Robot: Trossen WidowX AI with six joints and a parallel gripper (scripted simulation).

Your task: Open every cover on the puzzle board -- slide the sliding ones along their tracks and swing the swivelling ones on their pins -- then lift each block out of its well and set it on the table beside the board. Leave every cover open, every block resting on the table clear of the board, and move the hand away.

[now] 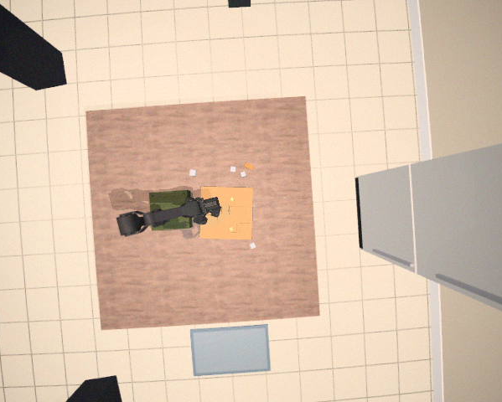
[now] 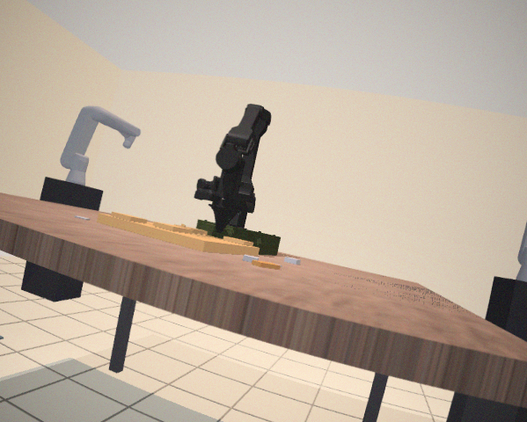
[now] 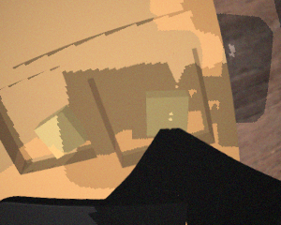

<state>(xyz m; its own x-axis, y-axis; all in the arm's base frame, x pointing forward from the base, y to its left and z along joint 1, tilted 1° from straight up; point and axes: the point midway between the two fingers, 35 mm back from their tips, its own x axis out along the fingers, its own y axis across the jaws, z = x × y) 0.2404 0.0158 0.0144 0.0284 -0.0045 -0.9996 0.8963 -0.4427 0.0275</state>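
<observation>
The orange puzzle board (image 1: 205, 234) (image 2: 172, 239) (image 3: 84, 183) lies in front of the arm's base. My gripper (image 2: 219, 230) (image 3: 170, 138) is shut and empty, with its tip low over the board's part nearest the base; the arm hides the tip in the top view. In the wrist view one yellow block (image 3: 56, 136) sits turned in a well, and a shaded block (image 3: 167, 113) sits in the neighbouring well, just beyond the fingertips. The top view shows a yellow block (image 1: 232, 198) and another (image 1: 231, 229) on the board. Cover positions are too faint to tell fully.
Small white pieces lie beside the board: one (image 1: 192, 172), another (image 1: 232, 169), a third (image 1: 242, 173) near an orange piece (image 1: 248, 165) (image 2: 266, 265), and one across the board (image 1: 252, 245) (image 2: 82, 217). A green box (image 1: 171, 224) (image 2: 267, 243) stands behind the board.
</observation>
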